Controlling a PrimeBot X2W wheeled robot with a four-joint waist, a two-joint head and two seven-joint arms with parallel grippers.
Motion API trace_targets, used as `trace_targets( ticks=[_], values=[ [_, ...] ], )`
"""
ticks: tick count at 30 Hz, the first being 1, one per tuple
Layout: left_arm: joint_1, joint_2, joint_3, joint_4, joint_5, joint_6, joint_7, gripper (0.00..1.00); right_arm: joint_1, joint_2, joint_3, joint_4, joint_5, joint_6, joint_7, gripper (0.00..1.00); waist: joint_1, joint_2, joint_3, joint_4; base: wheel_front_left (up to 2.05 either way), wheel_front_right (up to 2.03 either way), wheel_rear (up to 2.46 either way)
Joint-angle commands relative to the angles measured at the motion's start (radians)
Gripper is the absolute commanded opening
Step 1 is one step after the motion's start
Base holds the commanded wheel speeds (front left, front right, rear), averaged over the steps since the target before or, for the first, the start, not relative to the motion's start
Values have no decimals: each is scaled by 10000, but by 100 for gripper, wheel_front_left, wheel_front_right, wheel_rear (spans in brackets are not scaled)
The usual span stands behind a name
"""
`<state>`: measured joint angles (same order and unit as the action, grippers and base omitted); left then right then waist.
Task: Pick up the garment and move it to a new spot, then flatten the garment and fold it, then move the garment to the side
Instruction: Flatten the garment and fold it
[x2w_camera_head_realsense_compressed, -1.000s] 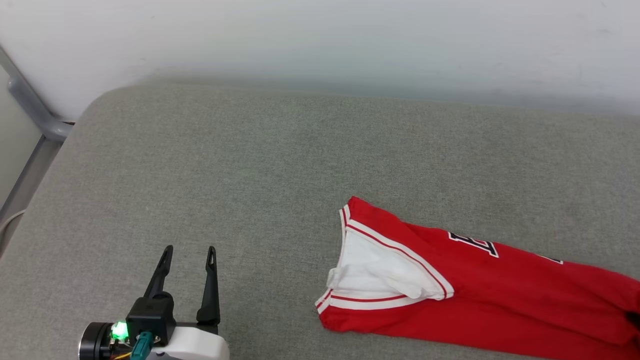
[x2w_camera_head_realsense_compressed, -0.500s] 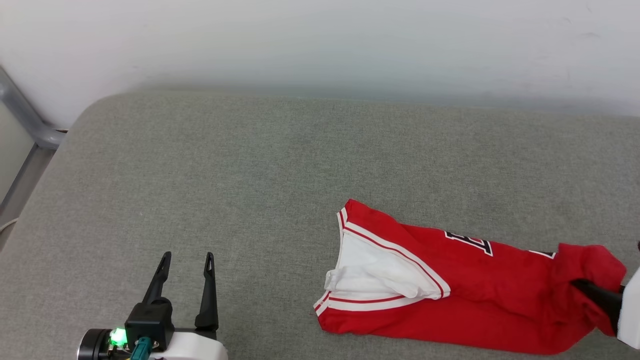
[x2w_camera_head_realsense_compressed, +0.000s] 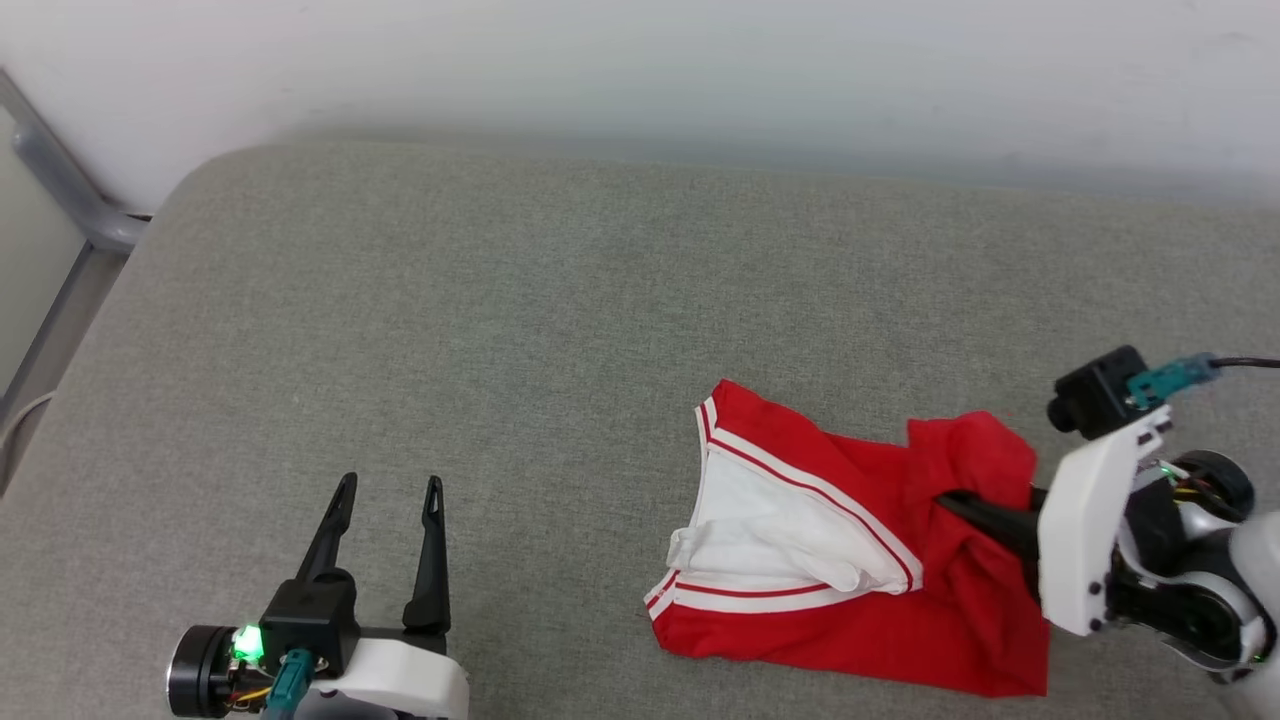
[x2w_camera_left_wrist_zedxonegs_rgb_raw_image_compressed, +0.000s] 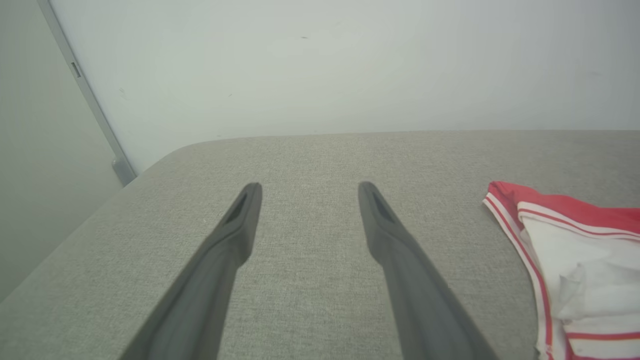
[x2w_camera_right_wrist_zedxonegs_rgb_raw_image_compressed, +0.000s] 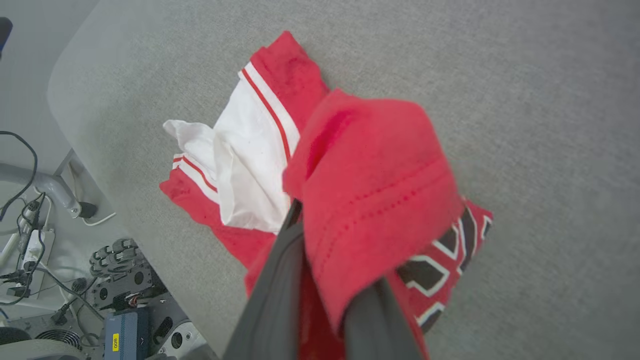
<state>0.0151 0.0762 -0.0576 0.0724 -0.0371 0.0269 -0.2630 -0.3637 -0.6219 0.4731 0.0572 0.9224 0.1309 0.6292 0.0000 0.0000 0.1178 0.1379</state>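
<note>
Obs. Right gripper (x2w_camera_head_realsense_compressed: 950, 498): its dark fingers run under a raised fold of the red jersey T-shirt (x2w_camera_head_realsense_compressed: 850, 630). One fingertip is buried in cloth in both the head view and the right wrist view, so we cannot see the fingertips meet. The fingers lie close together with the hem pinched between them, clamped on the shirt. The arm's white shell is cut by the head view's right edge.

Left gripper (x2w_camera_head_realsense_compressed: 390, 482): fingers spread apart with nothing between them, over bare grey upholstery (x2w_camera_head_realsense_compressed: 500, 300) and well apart from the shirt. Its wrist is cropped by the bottom edge.

Shirt location: right of centre on the upholstered pad, near the pad's near edge as the right wrist view shows it. One end is lifted and doubled over toward the white inner fabric (x2w_camera_head_realsense_compressed: 780, 520), which lies rumpled beside red-and-white striped trim (x2w_camera_head_realsense_compressed: 745, 598). The rest rests on the pad. In the left wrist view the shirt is cut off at the right edge.

Writing: black, white-outlined characters (x2w_camera_right_wrist_zedxonegs_rgb_raw_image_compressed: 435, 270) show under the lifted fold. They are mostly covered and we cannot read them.

On the floor past the pad's corner, in the right wrist view, are a power strip (x2w_camera_right_wrist_zedxonegs_rgb_raw_image_compressed: 30, 240) with cables and a blue box (x2w_camera_right_wrist_zedxonegs_rgb_raw_image_compressed: 122, 335). The box bears a yellow sticker (x2w_camera_right_wrist_zedxonegs_rgb_raw_image_compressed: 115, 343) whose small dark print is too small to read reliably. A grey metal post (x2w_camera_head_realsense_compressed: 60, 190) at far left is partly out of frame.
</note>
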Motion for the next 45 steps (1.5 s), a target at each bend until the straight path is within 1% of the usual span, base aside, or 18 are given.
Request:
trace_targets(
  ticks=[1, 6, 8, 14, 19, 21, 24, 27, 28, 29, 30, 35, 36, 37, 38, 41, 45],
  values=[
    [-155, -49, -15, 26, 65, -28, -23, 100, -373, 337, 254, 133, -150, -6, 46, 0, 0, 0, 97, 100, 0, 0, 0],
    [-339, -92, -39, 52, 91, -34, -23, 100, -1251, 1043, 1060, 790, -484, -5, -5, 0, 0, 0, 248, 264, 0, 0, 0],
    [-404, -102, -56, 48, 82, -33, -24, 100, -1607, 1223, 1440, 1121, -727, -6, -98, 0, 0, 0, 315, 334, 0, 0, 0],
    [-538, -143, -73, 57, 42, -72, -23, 100, -2292, 1916, 2222, 2330, -657, -6, -389, 0, 0, 0, 555, 502, 0, 0, 0],
    [-652, -171, -68, 64, 45, -68, -24, 100, -2637, 2195, 2990, 3609, -1156, -6, -867, 0, 0, 0, 709, 548, 0, 0, 0],
    [-678, -182, -78, 83, 49, -61, -23, 100, -2658, 2283, 3189, 4057, -1071, -6, -1054, 0, 0, 0, 741, 568, 0, 0, 0],
    [-717, -187, -66, 100, 42, -62, -23, 100, -2661, 2324, 3388, 4331, -1025, -6, -1319, 0, 0, 0, 745, 570, 0, 0, 0],
    [-716, -192, 24, 153, 27, -94, -23, 100, -2682, 2288, 3546, 4504, -893, -8, -1883, 0, 0, 0, 657, 513, 0, 0, 0],
    [-686, -193, 49, 173, 35, -97, -23, 100, -2699, 2251, 3581, 4494, -843, -8, -2086, 25, 0, 0, 606, 492, 0, 0, 0],
    [-645, -193, 74, 200, 45, -114, -23, 100, -2719, 2204, 3591, 4474, -828, -6, -2325, 80, 0, 0, 543, 461, 0, 0, 0],
    [-597, -194, 93, 219, 63, -131, -23, 100, -2740, 2142, 3570, 4436, -823, -6, -2589, 100, 0, 0, 479, 430, 0, 0, 0],
    [-355, -199, 141, 217, 146, -94, -24, 100, -2473, 1775, 3431, 3845, -859, -6, -3880, 100, 0, 0, 130, 212, 0, 0, 0],
    [-263, -196, 173, 183, 170, -64, -24, 100, -2367, 1569, 3161, 3633, -1079, -8, -4517, 100, 0, 0, 10, 93, 0, 0, 0],
    [-263, -196, 173, 183, 170, -64, -24, 100, -2367, 1569, 3161, 3633, -1079, -8, -4517, 100, 0, 0, 10, 93, 0, 0, 0],
    [-204, -187, 190, 176, 173, -62, -23, 100, -2276, 1502, 3013, 3544, -1210, -6, -4810, 100, 0, 0, -55, 32, 0, 0, 0],
    [-51, -161, 230, 143, 172, -64, -23, 100, -2016, 1358, 2355, 3479, -1860, -6, -5814, 100, 0, 0, -236, -166, 0, 0, 0],
    [112, -139, 243, 98, 214, -90, -23, 100, -1446, 1481, 1123, 3516, -2886, -6, -7206, 100, 0, 0, -447, -401, 0, 0, 0]
  ],
)
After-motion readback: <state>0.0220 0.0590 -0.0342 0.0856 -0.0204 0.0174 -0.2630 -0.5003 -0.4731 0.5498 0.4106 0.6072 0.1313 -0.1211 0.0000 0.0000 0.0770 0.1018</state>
